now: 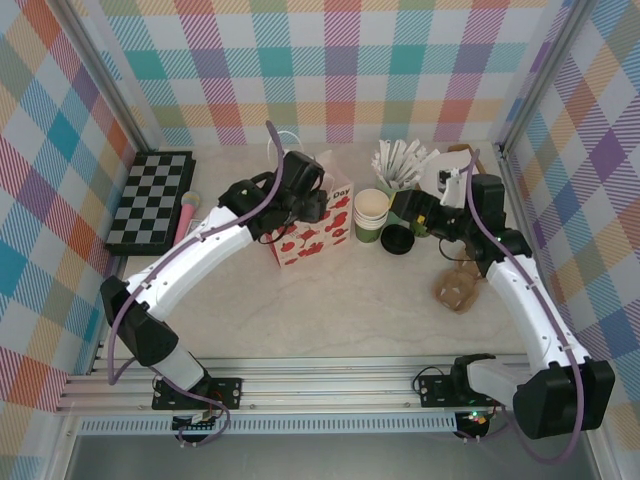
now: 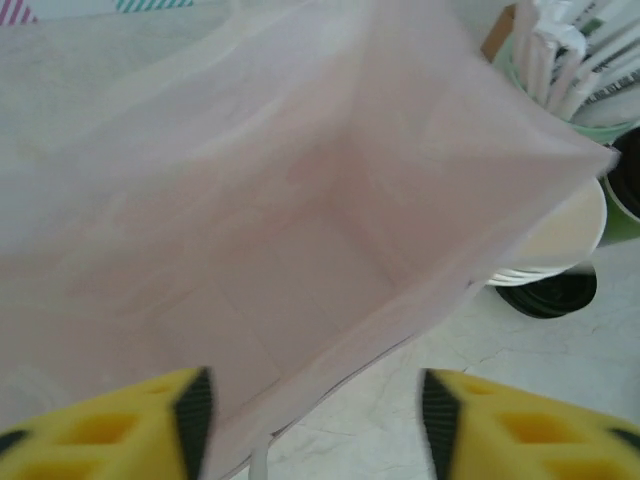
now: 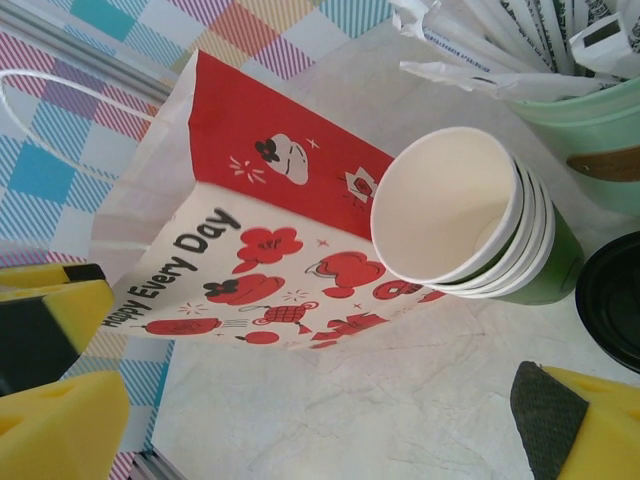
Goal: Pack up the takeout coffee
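A round black lid lies flat on the table just right of a stack of lidless green cups (image 1: pixel 372 215). It (image 3: pixel 612 305) sits at the right edge of the right wrist view, beyond the right finger. My right gripper (image 3: pixel 310 420) is open over bare table, with nothing between its fingers. A white paper bag with red prints (image 1: pixel 315 235) stands left of the cups. My left gripper (image 2: pixel 317 425) is open above the bag's near rim (image 2: pixel 420 330); the bag's inside (image 2: pixel 300 230) looks empty.
A pale mint cup of paper-wrapped sticks (image 1: pixel 400 165) stands behind the cup stack. A chessboard (image 1: pixel 150 200) and a pink object (image 1: pixel 187 215) lie at the far left. A brown cardboard piece (image 1: pixel 455 290) lies under my right arm.
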